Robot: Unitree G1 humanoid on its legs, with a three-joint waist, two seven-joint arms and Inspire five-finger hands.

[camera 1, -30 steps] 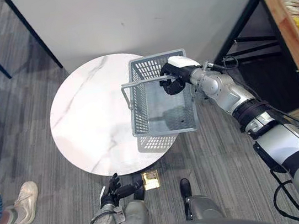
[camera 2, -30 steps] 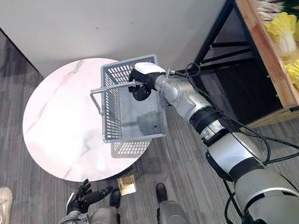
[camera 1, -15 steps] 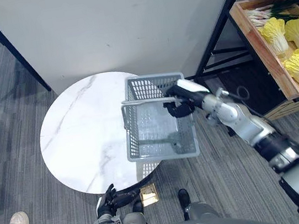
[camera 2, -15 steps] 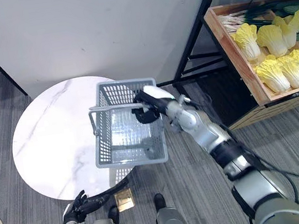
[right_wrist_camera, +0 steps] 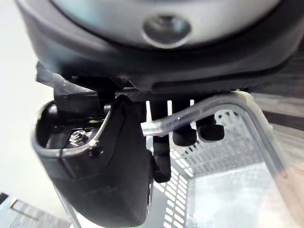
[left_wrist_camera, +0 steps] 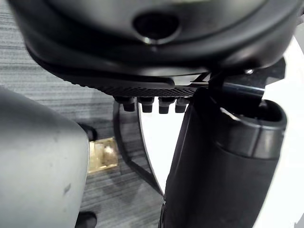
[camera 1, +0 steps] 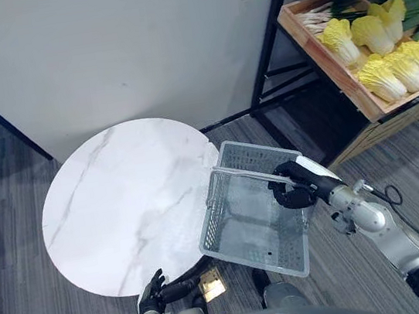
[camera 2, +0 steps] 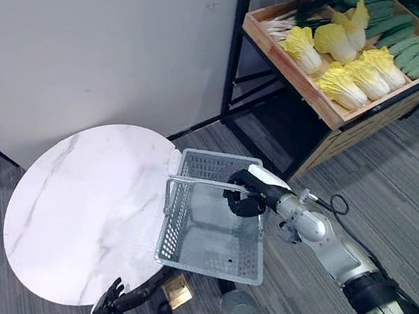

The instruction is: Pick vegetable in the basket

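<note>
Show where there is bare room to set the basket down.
The marble table is bare across its whole top, from the wall side to the near edge. The basket, held by the right hand, hangs beside its right edge. The wooden crate is crowded with cabbages.

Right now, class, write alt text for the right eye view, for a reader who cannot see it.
The robot's right hand grips the handle of an empty grey basket at the right edge of a round white marble table. A wooden crate of cabbages sits at upper right.
</note>
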